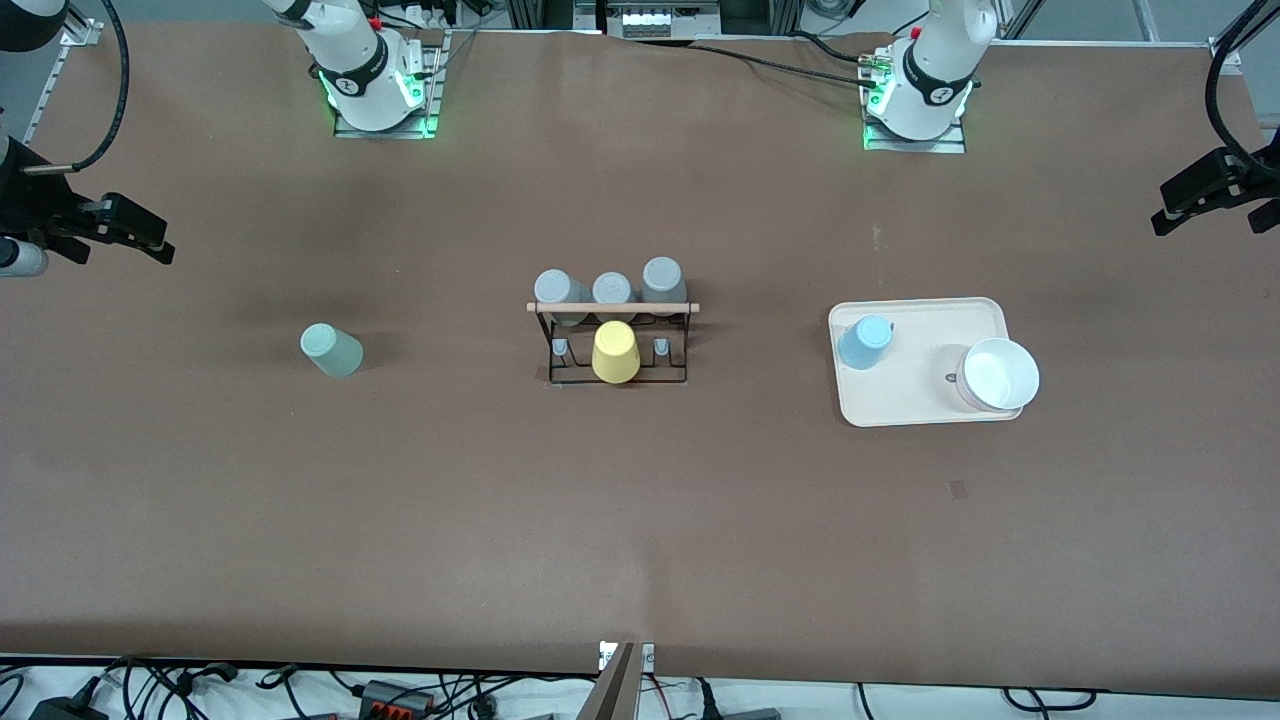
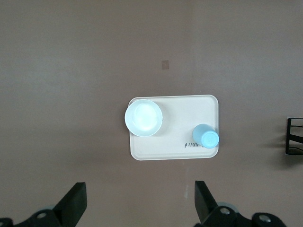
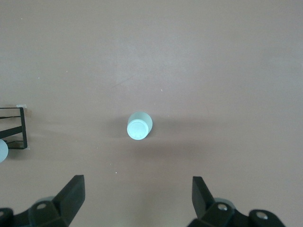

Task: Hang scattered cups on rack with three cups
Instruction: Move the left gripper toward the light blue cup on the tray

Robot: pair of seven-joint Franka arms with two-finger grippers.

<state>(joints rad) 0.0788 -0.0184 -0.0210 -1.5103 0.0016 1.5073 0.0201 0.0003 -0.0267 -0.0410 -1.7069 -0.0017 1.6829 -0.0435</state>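
The pale mint green cup stands alone on the table toward the right arm's end; it also shows in the right wrist view. The light blue cup stands on a cream tray, as the left wrist view also shows. The black wire rack with a wooden rod stands mid-table. My right gripper is open and empty, high over bare table beside the mint cup. My left gripper is open and empty, high over bare table beside the tray. Both grippers show in the front view.
The rack carries three grey cups on its row farther from the front camera and a yellow cup on the nearer row. A white bowl sits on the tray beside the blue cup. My black grippers flank the table ends.
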